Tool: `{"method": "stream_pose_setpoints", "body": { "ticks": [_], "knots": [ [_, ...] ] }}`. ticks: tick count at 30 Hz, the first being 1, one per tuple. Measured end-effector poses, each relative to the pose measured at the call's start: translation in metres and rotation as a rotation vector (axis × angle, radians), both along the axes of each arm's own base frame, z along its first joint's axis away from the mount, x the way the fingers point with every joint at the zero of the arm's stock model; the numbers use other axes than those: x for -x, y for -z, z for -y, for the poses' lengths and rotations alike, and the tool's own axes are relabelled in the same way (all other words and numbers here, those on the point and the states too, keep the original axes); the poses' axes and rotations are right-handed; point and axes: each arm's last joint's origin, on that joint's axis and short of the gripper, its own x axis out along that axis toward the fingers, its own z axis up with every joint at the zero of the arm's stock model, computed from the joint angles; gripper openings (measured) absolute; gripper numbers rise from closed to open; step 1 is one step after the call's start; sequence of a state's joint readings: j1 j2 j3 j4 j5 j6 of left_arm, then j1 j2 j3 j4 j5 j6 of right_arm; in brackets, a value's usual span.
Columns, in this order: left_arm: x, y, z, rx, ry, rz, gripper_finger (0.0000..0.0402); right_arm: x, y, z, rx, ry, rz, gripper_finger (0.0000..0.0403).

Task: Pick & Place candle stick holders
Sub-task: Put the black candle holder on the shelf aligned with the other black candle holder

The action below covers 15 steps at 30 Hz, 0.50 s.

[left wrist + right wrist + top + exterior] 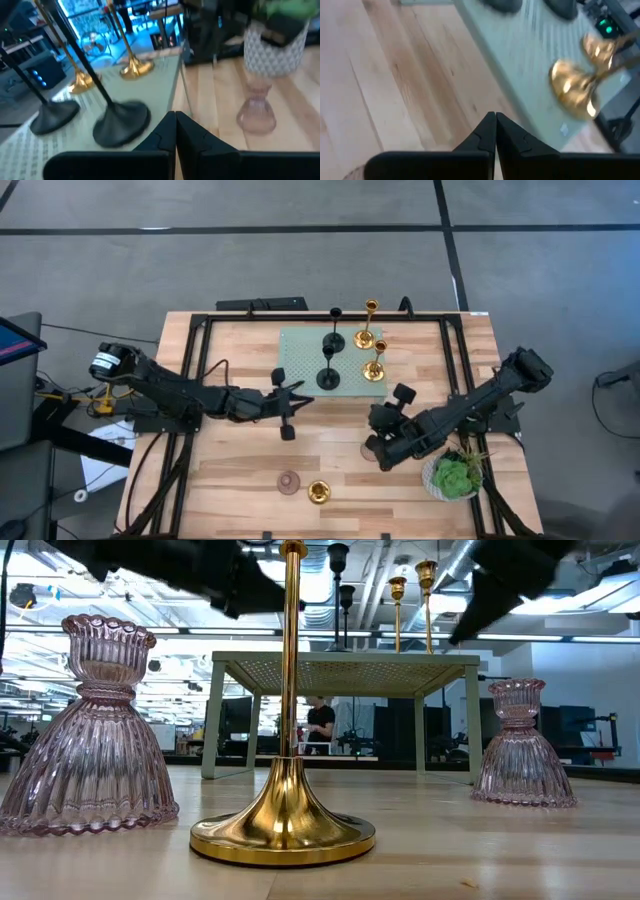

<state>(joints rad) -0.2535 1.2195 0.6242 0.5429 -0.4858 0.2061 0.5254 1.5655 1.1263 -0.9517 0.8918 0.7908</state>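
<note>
Two black candle stick holders [329, 365] and two gold candle stick holders [369, 340] stand on the green perforated platform [300, 360] at 12 o'clock of the surface [230, 480]. A third gold holder [319, 492] and a pink holder [289, 482] stand at 6 o'clock; another pink holder [522, 750] shows in the low view. The left pincer [290, 405], at 9 o'clock of the black holders, is pressed together and holds nothing. The right pincer [385, 435], at 5 o'clock of the platform near the potted plant [455, 475], is also pressed together and empty.
</note>
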Motion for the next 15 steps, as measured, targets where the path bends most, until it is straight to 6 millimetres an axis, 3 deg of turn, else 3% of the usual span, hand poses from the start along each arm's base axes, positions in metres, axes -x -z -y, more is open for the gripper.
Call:
{"method": "stream_pose_setpoints", "body": {
  "ticks": [6,15],
  "knots": [
    [-0.006,-0.012,-0.004,-0.053,-0.057,-0.017,0.0003,0.014,0.018,-0.005,0.019,0.056,0.073,0.0000],
    [-0.015,-0.018,-0.020,-0.061,-0.111,-0.057,0.0003,0.018,0.017,-0.008,0.133,0.055,0.165,0.0000]
  ]
}}
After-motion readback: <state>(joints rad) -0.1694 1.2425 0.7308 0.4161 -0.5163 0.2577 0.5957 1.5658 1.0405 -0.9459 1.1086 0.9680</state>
